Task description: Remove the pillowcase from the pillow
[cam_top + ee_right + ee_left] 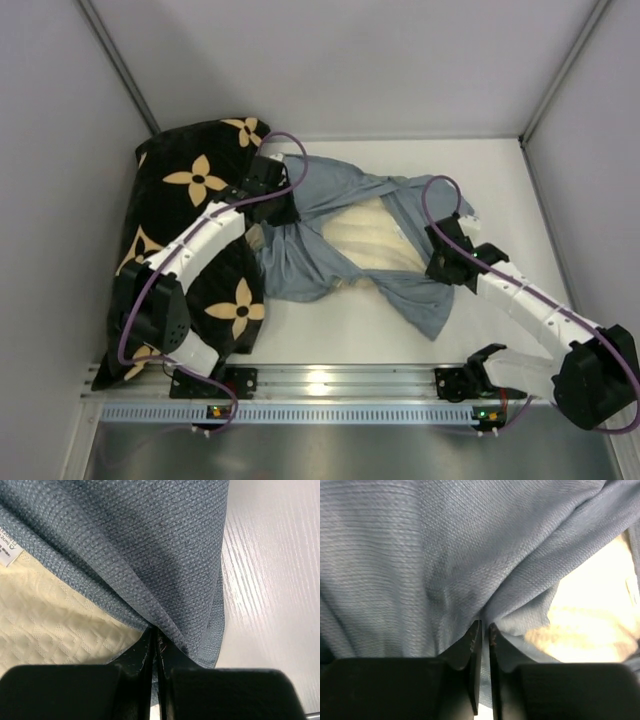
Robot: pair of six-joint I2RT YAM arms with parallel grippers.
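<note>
The pillowcase (335, 190) lies crumpled mid-table, its plain blue-grey side showing. It is spread apart over the cream-white textured pillow (368, 245), which shows bare in the middle. My left gripper (283, 212) is at the cover's left edge, shut on a fold of the pillowcase (420, 555); in the left wrist view the gripper (485, 625) pinches cloth beside the pillow (595, 610). My right gripper (441, 258) is at the cover's right side. In the right wrist view the gripper (155, 630) is shut on the pillowcase (150, 545) hem, over the pillow (45, 615).
A black cushion with tan flower motifs (190, 190) lies along the left side under my left arm. White table (275, 580) runs to the right of the cloth. Grey walls close in the back and sides. A white label (7, 552) is sewn to the cover.
</note>
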